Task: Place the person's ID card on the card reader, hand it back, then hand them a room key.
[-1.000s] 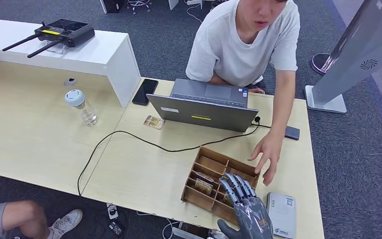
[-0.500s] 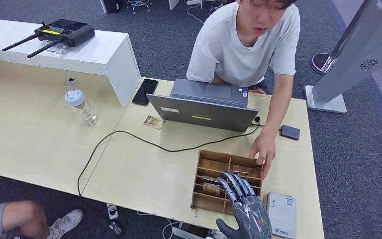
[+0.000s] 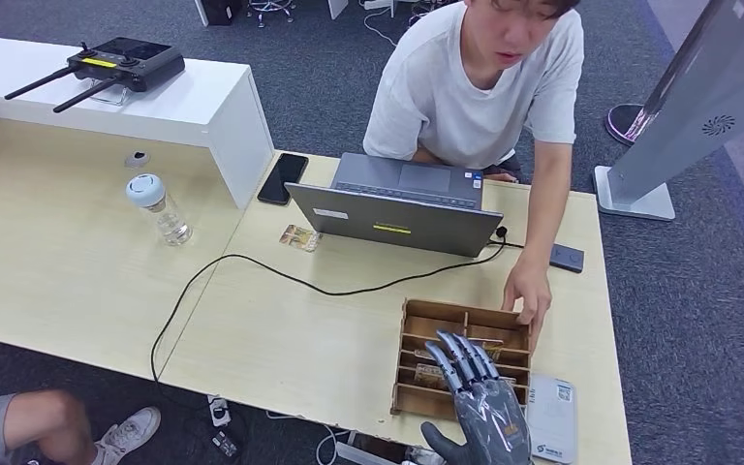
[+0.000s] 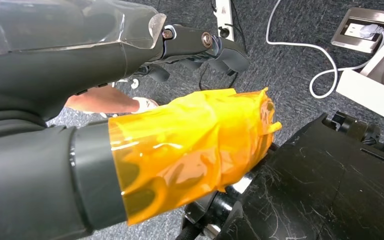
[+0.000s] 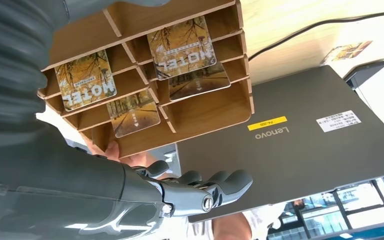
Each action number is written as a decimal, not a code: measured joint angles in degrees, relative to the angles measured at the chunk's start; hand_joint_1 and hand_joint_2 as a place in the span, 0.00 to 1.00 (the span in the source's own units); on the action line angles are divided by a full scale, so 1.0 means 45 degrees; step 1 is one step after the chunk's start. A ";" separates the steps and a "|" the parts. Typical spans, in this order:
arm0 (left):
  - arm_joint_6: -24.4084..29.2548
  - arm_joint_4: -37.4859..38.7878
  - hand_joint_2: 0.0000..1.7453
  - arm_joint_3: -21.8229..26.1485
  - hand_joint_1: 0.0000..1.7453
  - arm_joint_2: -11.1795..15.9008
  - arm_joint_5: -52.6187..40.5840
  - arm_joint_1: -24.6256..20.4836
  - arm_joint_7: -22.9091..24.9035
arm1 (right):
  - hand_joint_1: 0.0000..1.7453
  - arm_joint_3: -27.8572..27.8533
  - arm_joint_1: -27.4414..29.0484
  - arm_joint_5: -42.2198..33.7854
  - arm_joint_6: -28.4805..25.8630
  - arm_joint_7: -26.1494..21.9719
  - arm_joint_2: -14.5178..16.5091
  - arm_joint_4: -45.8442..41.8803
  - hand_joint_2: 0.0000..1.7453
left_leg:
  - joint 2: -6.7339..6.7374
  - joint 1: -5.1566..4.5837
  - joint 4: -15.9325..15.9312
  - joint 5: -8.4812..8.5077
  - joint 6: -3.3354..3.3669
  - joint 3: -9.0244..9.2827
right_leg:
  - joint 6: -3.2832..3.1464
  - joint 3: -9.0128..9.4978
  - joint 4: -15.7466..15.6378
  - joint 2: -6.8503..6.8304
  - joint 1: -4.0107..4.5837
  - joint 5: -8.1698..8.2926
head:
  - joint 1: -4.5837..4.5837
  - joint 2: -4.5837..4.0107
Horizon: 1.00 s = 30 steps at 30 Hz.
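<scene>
Right hand hovered empty, fingers spread, above wooden key-card rack; person's hand gripped rack's far corner beyond fingertips.

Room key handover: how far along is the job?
Nothing looks handed over. The right hand hovers open over the wooden card rack, holding nothing. Hotel key cards sit in its slots. A person's hand rests on the rack's far edge. Picking a key and handing it over remain.

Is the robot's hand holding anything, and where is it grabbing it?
No, nothing. The right hand hovers with fingers spread over the wooden card box. A person's hand rests on the box's far corner.
</scene>
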 joint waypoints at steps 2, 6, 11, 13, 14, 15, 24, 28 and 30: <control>-0.0001 0.0000 0.00 -0.0018 0.00 0.0002 -0.0001 -0.0024 0.0001 | 0.00 0.0000 -0.0025 0.0040 0.0027 -0.0028 0.0033 0.0008 1.00 | 0.0000 0.0000 0.0000 0.0000 0.0000 0.0000 | 0.0000 0.0000 0.0000 0.0000 0.0000 0.0000 | 0.0001 0.0000; -0.0022 0.0000 0.00 -0.0040 0.00 0.0004 0.0001 -0.0086 -0.0005 | 0.00 0.0000 -0.0153 0.0113 0.0185 -0.0155 0.0201 0.0076 1.00 | 0.0000 0.0001 0.0000 0.0000 0.0000 0.0000 | 0.0000 0.0000 0.0000 0.0000 0.0001 0.0000 | 0.0002 0.0000; -0.0169 0.0000 0.00 -0.0047 0.00 -0.0001 -0.0017 -0.0142 -0.0039 | 0.00 0.0000 -0.0453 0.0122 0.0415 -0.0208 0.0540 0.0407 1.00 | 0.0001 0.0001 0.0000 0.0001 0.0000 0.0000 | 0.0000 0.0000 0.0001 0.0001 0.0001 0.0000 | 0.0001 0.0000; -0.0227 0.0000 0.00 -0.0047 0.00 -0.0006 -0.0030 -0.0168 -0.0072 | 0.00 0.0000 -0.0607 0.0142 0.0457 -0.0193 0.0681 0.0630 1.00 | 0.0001 0.0001 0.0000 0.0001 0.0000 0.0000 | 0.0000 0.0000 0.0001 0.0001 0.0001 0.0000 | 0.0001 0.0000; -0.0249 0.0000 0.00 -0.0047 0.00 -0.0009 -0.0034 -0.0178 -0.0091 | 0.00 0.0000 -0.0674 0.0153 0.0463 -0.0178 0.0744 0.0736 1.00 | 0.0001 0.0001 0.0000 0.0001 0.0000 0.0000 | 0.0000 0.0000 0.0001 0.0001 0.0001 0.0000 | 0.0001 0.0000; -0.0263 0.0000 0.00 -0.0047 0.00 -0.0012 -0.0038 -0.0188 -0.0111 | 0.00 0.0000 -0.0735 0.0169 0.0464 -0.0166 0.0802 0.0834 1.00 | 0.0001 0.0000 0.0000 0.0001 0.0000 0.0000 | 0.0000 0.0000 0.0001 0.0001 0.0000 0.0000 | 0.0002 0.0000; -0.0469 0.0000 0.00 -0.0047 0.00 -0.0087 -0.0140 -0.0275 -0.0253 | 0.00 -0.0022 -0.1110 0.0386 0.0426 0.0049 0.1055 0.1440 1.00 | 0.0000 0.0000 0.0000 0.0001 0.0000 -0.0001 | 0.0000 0.0000 0.0000 0.0000 0.0000 0.0000 | 0.0002 0.0000; -0.0539 0.0000 0.00 -0.0045 0.00 -0.0103 -0.0232 -0.0273 -0.0281 | 0.00 -0.0176 -0.1152 0.0458 0.0384 0.0150 0.1059 0.1540 1.00 | 0.0000 0.0000 0.0000 0.0001 0.0000 -0.0001 | 0.0000 0.0000 0.0000 0.0000 0.0000 0.0000 | 0.0000 0.0000; -0.0561 0.0000 0.00 -0.0044 0.00 -0.0103 -0.0263 -0.0271 -0.0281 | 0.00 -0.0311 -0.1157 0.0535 0.0341 0.0216 0.1059 0.1569 1.00 | 0.0000 0.0000 0.0000 0.0001 0.0000 -0.0001 | 0.0000 0.0000 0.0000 0.0000 0.0000 0.0000 | 0.0001 0.0000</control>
